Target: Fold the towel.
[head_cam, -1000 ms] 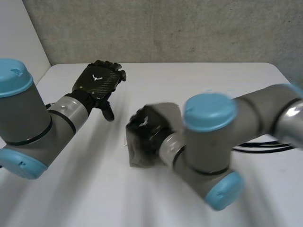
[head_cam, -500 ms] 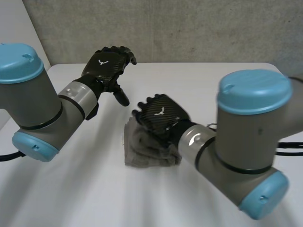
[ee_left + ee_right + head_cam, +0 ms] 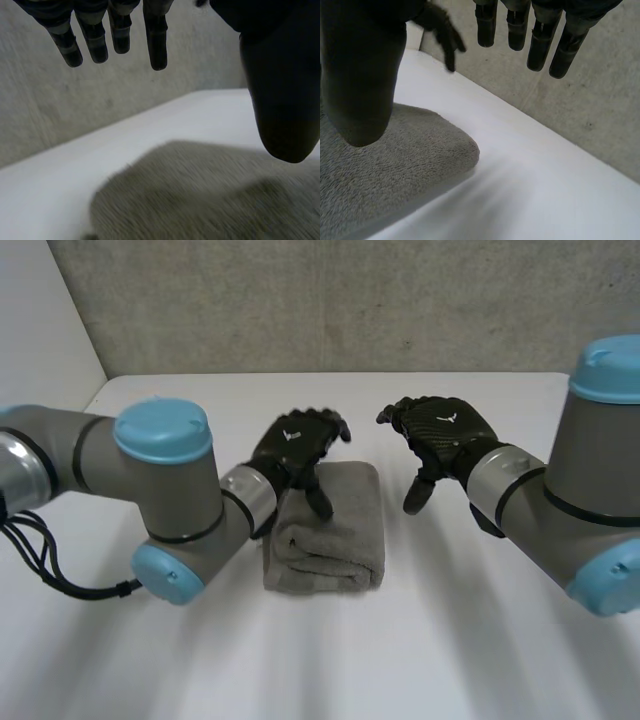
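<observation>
Head view: grey towel (image 3: 325, 530) lies folded into a thick rectangle in the middle of the white surface (image 3: 480, 640), with the rolled fold at the near edge. Left hand (image 3: 298, 445) is over the towel's far left corner, fingers relaxed and spread, holding nothing. Its thumb points down at the cloth; I cannot tell whether it touches. Right hand (image 3: 440, 430) is just beside the towel's far right corner, off the cloth, fingers loosely bent, thumb hanging down, nothing in it. Grey wall (image 3: 350, 300) behind the surface.

Left wrist view: left hand (image 3: 280, 90) is open, fingers (image 3: 157, 45) straight and apart from the thumb, nothing between them. Towel (image 3: 200, 205) lies under the palm, bare surface (image 3: 45, 200) past its edge.

Right wrist view: right hand (image 3: 360, 75) is open, fingers (image 3: 540, 45) straight, empty. Towel (image 3: 385, 170) corner lies below the thumb, not gripped. Surface (image 3: 545, 195) is under the fingertips. Left hand (image 3: 442, 30) shows beyond the towel.
</observation>
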